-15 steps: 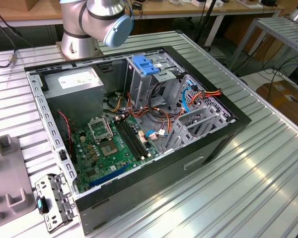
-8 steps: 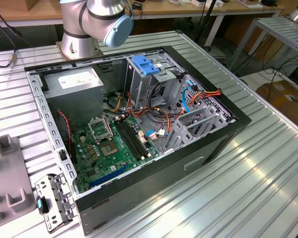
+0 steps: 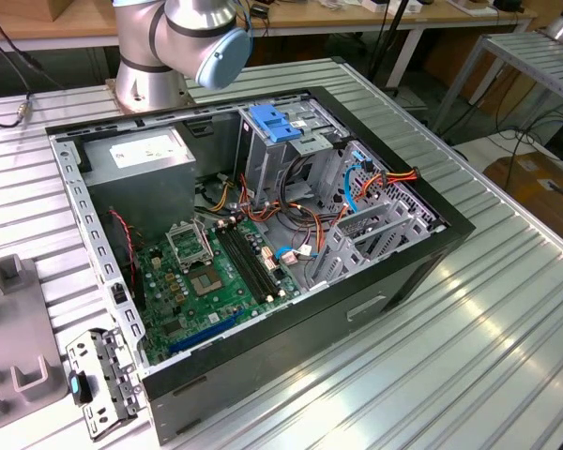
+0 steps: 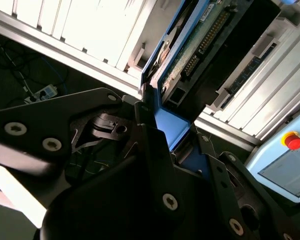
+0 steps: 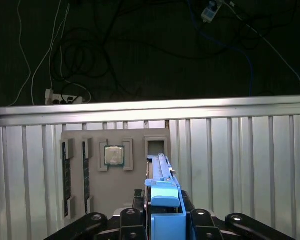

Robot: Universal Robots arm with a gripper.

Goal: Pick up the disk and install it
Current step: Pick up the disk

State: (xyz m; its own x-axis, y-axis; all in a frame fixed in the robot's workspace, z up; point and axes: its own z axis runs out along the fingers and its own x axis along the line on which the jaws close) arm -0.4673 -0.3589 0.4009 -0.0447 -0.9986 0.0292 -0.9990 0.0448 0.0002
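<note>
The exterior view looks down from afar on the computer case (image 3: 263, 234); both wrist views sit close behind the gripper (image 5: 165, 206), sharing the disk (image 5: 164, 195) between its fingers (image 5: 189, 211) and the ribbed table (image 5: 235, 165) beyond.

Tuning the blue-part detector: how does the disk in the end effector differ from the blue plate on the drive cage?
Place: the disk is clamped in the end effector by the grey tray; the blue plate sits atop the drive cage in the case. Make-up: the disk shows a green circuit board edged by blue rails; the blue plate is all blue plastic with slots. Shared: bright blue plastic.
</note>
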